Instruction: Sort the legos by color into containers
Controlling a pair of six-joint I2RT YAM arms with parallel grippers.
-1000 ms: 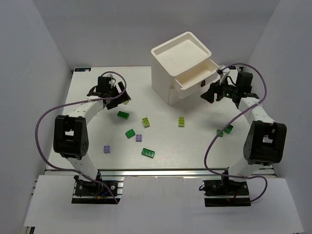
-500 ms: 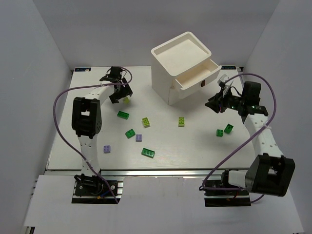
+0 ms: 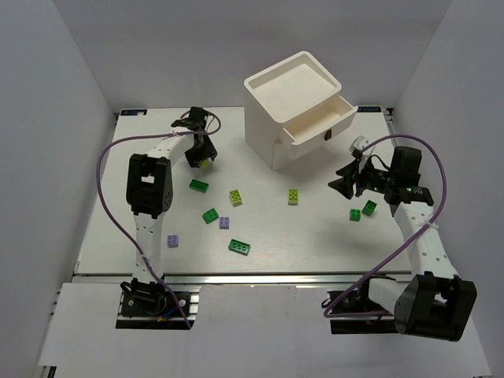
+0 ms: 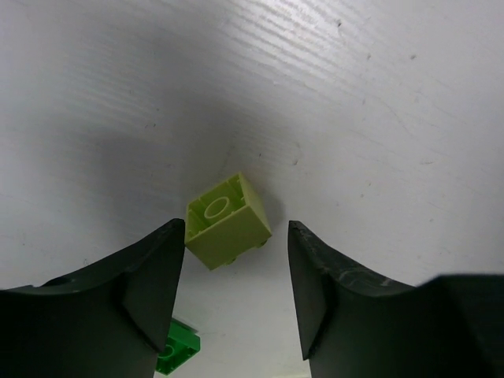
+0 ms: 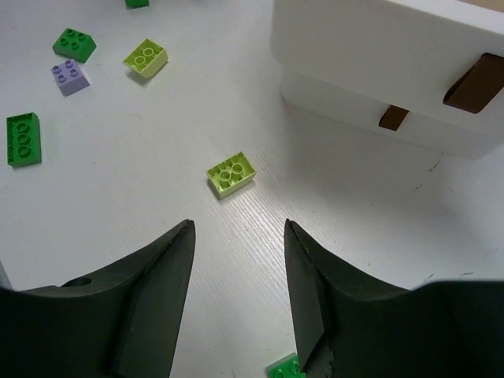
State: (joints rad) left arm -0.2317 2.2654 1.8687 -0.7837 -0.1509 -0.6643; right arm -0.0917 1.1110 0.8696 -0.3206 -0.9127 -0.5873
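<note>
The white chest (image 3: 295,110) stands at the back, its top drawer (image 3: 319,124) pulled open. My left gripper (image 3: 200,156) is open, low over a small yellow-green brick (image 3: 205,163). In the left wrist view this brick (image 4: 228,220) lies tipped with its hollow side showing, just ahead of the open gripper (image 4: 235,236) and nearer the left finger. My right gripper (image 3: 341,182) is open and empty, hovering right of another yellow-green brick (image 3: 293,197), which shows ahead of the gripper (image 5: 239,228) in the right wrist view (image 5: 231,174).
Loose bricks on the table: dark green (image 3: 198,186), (image 3: 210,215), (image 3: 240,247), a pair (image 3: 362,211) by the right arm; yellow-green (image 3: 235,197); purple (image 3: 224,223), (image 3: 172,241). Two brown drawer pulls (image 5: 473,83), (image 5: 392,118) show on the chest front.
My left gripper has come down over the yellow-green brick at the back left. My right gripper has drawn away from the chest, toward the table's middle right.
</note>
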